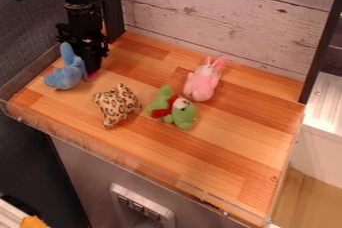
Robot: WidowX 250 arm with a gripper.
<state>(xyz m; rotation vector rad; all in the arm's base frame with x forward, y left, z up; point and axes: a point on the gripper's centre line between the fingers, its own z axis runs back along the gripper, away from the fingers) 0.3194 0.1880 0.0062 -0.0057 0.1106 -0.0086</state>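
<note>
The black gripper [89, 63] hangs low at the upper left of the wooden surface, just right of a blue plush toy [67, 75] with a raised ear. They overlap in the view; whether they touch I cannot tell. A small pink piece [91, 76] shows at the gripper's lower end. Below and to the right lies a leopard-spotted plush [117, 106]. Beside it is a green plush [182, 114] with a red part and a whitish patch. A pink plush rabbit [202, 82] rests farther back, its ears toward the wall.
The wooden tabletop [230, 139] has a clear raised rim [120, 158] along its front. A whitewashed plank wall [227, 19] stands behind, between dark posts. To the right is a white ridged surface [327, 104].
</note>
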